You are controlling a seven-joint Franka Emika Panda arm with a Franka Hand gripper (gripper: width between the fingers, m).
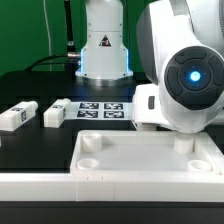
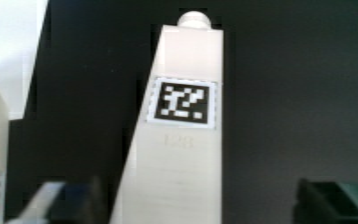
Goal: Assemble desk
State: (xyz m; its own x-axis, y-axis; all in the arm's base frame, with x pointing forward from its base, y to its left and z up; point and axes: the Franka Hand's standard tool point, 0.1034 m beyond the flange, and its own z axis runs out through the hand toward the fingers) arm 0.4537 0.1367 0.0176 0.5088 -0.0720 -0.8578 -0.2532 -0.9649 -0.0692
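Fingers (image 2: 51,203) standing wide, straddling the tagged white desk leg (image 2: 181,130) lying on the black surface (image 2: 87,90), gaps showing either side, rimmed desk top (image 1: 150,160) sitting at six o'clock in the exterior view, another leg (image 1: 17,116) lying at nine o'clock.

Green backdrop (image 1: 28,25), black tabletop (image 1: 22,88).

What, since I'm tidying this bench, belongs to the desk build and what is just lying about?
Desk build: desk top; leg between the fingers of the open gripper; two loose legs.
Just lying about: marker board; black cable.
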